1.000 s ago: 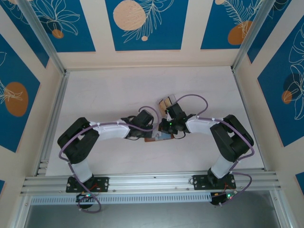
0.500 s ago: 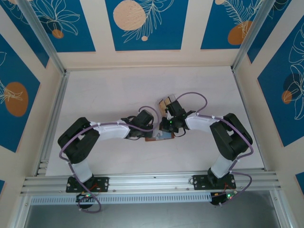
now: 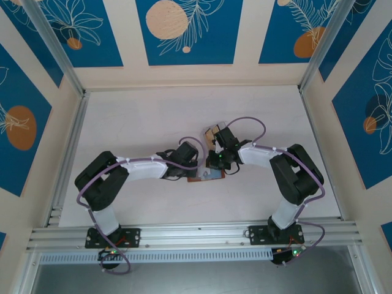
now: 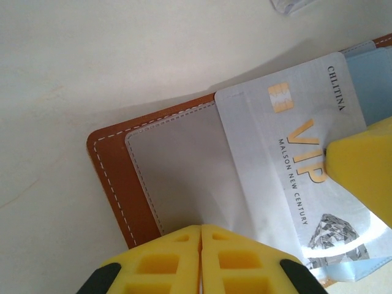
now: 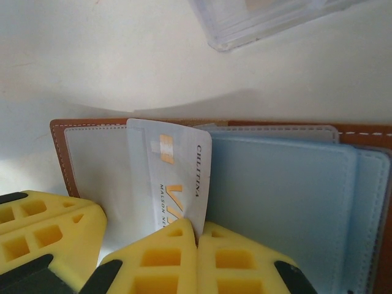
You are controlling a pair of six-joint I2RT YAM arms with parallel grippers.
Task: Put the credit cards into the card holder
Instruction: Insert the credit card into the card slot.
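Right claw (image 5: 196, 237) pinches one credit card (image 5: 168, 177) (left claw (image 4: 201, 237) closed) over one card holder (image 5: 282, 190).

The white desk (image 3: 135, 116) lies bare to the far, left and right sides, bounded by aluminium rails (image 3: 67, 153). The middle is crowded. The left end effector (image 4: 201, 245) and right end effector (image 5: 197, 245), each with yellow fingertips pressed together, sit just beside each other over the open reddish-brown leather card holder (image 5: 275, 196). Just beyond it a clear plastic box (image 5: 269, 18) blocks the far approach, leaving a thin strip of desk between
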